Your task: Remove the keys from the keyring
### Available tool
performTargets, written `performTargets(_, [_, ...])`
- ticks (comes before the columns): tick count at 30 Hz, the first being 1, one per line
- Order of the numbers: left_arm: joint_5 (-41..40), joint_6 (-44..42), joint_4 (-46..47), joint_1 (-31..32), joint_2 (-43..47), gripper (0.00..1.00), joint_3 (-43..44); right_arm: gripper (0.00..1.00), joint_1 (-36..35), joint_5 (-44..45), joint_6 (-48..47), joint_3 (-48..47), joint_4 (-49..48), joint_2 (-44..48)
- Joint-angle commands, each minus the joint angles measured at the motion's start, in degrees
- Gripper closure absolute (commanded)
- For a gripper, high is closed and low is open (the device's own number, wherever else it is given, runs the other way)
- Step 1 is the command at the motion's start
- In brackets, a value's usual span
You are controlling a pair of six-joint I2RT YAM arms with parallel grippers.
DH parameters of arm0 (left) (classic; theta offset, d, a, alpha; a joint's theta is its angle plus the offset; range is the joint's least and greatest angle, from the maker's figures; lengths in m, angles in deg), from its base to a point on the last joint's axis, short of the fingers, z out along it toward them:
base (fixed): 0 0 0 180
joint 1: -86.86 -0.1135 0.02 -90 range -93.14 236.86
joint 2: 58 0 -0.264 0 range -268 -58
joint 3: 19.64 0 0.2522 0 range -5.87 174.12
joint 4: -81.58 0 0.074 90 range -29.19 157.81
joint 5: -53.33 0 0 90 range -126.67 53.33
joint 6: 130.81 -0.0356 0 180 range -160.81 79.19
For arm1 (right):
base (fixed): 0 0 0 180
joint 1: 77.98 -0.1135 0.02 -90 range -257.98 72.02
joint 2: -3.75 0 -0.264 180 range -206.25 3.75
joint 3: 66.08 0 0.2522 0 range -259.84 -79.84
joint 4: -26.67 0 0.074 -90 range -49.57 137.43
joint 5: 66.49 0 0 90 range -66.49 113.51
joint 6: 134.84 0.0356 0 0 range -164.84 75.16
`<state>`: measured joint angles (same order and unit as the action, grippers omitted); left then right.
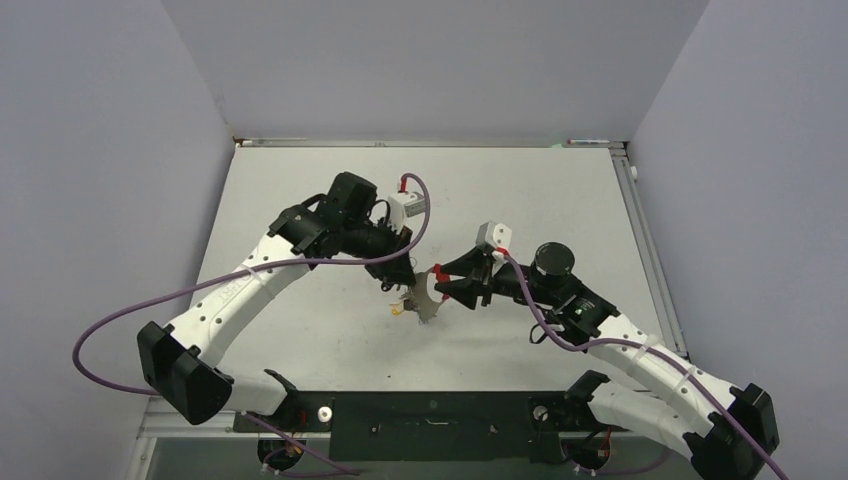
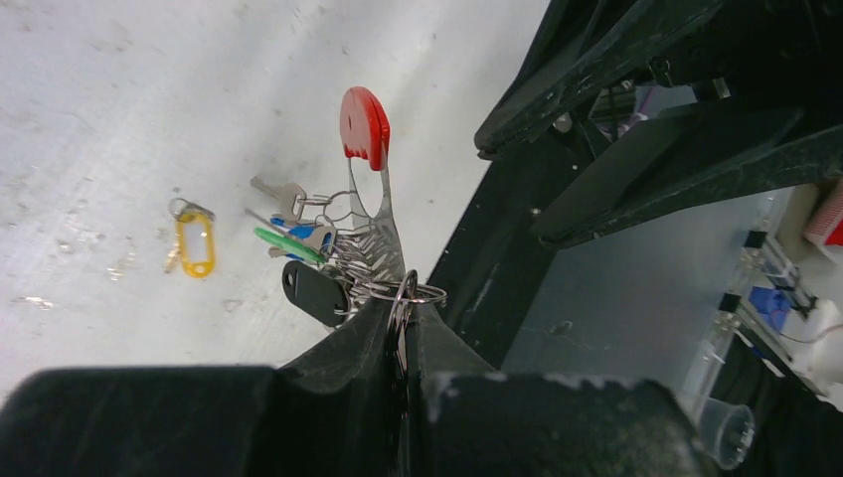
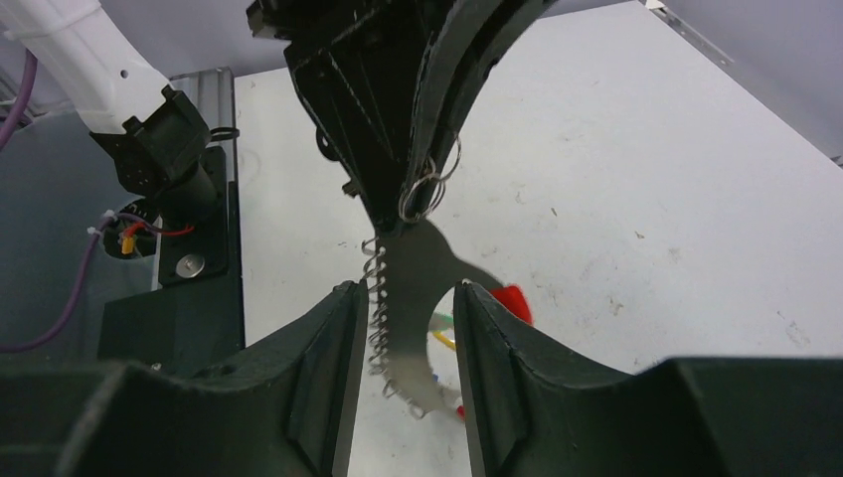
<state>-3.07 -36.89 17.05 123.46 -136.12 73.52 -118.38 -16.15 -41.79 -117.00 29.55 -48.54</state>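
The left gripper [image 2: 403, 320] is clenched on the keyring [image 2: 384, 231] at the end opposite its red crescent [image 2: 364, 124]. A few wire split rings [image 2: 422, 293] are pinched at the fingertips. The hold appears meant to keep the piece lifted off the table [image 2: 99, 109] so that its load hangs free.

The right gripper [image 3: 408, 293] is released. Its black fingers [image 3: 333, 343] are set on either side of the keyring's grey strip, with the toothed edge just beside one finger and a gap showing at the other. This is judged to be a lining-up for a pinch or a counter-hold.

The strip is thin, flat and dull grey, apparently metal. It is curved, and fine teeth along one edge carry small rings. The crescent is glossy red plastic with a rounded outline.

The keys [image 2: 298, 238] are bunched against the toothed edge. A silvery key and blue and green plastic heads can be made out there, with a smooth black oval fob [image 2: 315, 291] nearest the left gripper. A yellow key tag [image 2: 196, 243] is seen flat on the table, well apart from the keyring on the keys' side, and is taken to be already off.
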Motion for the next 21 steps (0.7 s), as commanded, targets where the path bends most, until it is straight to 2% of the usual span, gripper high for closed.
performTargets(1, [9.19, 5.39, 4.71, 0.28, 2.52, 1.0, -2.9, 0.62, -1.36, -1.1, -0.94, 0.62, -7.48, -0.34])
performTargets(4, [11.55, 5.6, 4.97, 0.61, 2.88, 1.0, -4.59, 0.61, -2.57, -1.38, -1.89, 1.31, -8.53, -0.88])
performTargets(15, [10.49, 6.04, 6.47, 1.37, 3.87, 1.0, -7.29, 0.62, -5.73, -1.32, 3.44, 4.55, -15.5, -2.25])
performTargets(21, [10.85, 5.84, 6.67, 2.11, 3.91, 1.0, -7.55, 0.6, -7.11, 1.45, 3.9, 5.64, -17.7, -3.78])
